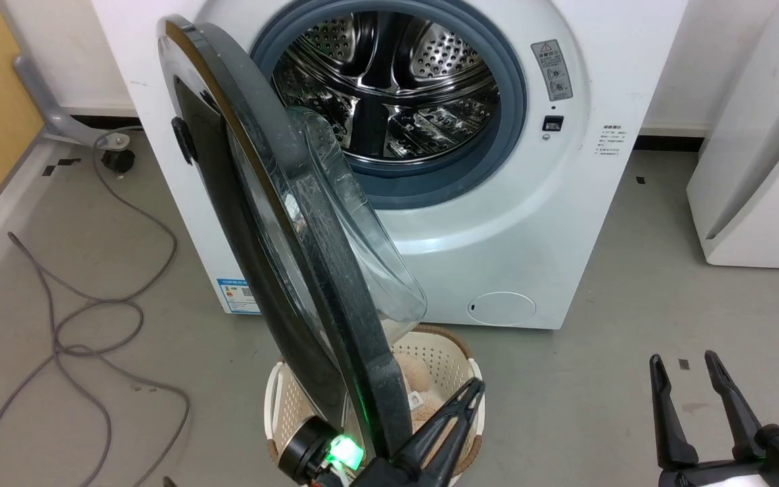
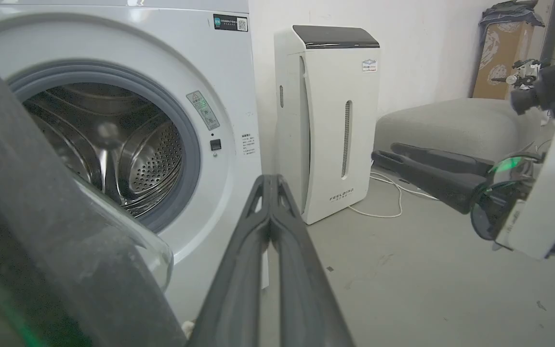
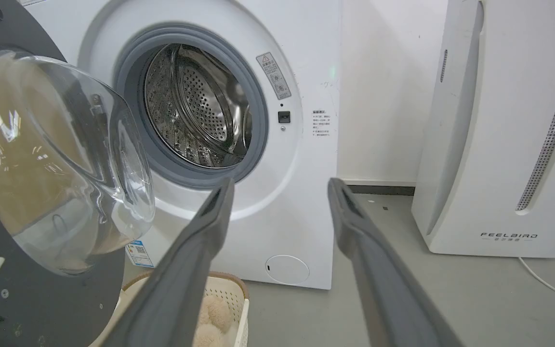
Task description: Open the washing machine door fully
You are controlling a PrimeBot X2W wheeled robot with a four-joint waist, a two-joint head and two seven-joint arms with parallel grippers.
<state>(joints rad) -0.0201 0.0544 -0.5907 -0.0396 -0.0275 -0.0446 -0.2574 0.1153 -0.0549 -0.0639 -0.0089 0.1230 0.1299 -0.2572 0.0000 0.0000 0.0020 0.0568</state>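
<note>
Looks like a laundry corner in a plain utility or test room: a white front-loading washing machine [image 1: 511, 223] on a bare grey floor [image 1: 633, 379], loose cables [image 1: 65, 350] trailing beside it, a laundry basket [image 1: 445, 357] in front, a white FEELBIRD appliance [image 2: 328, 130] against a blank wall [image 2: 427, 48]

The washing machine door [image 1: 281, 223] stands edge-on across the centre of the head view. It hides the lower left of the washing machine [image 1: 498, 223] front, part of the blue label [image 1: 235, 295] and most of the basket [image 1: 450, 355] at bottom centre. The label's print and the grey sticker [image 1: 552, 70] at upper right are too small to read. The right edge cuts off the white appliance [image 1: 761, 169] and its lettering. The left gripper [image 1: 476, 387] runs off the bottom edge at its base, and whether it touches the door cannot be told. In the left wrist view the door is a blur at lower left.
</note>
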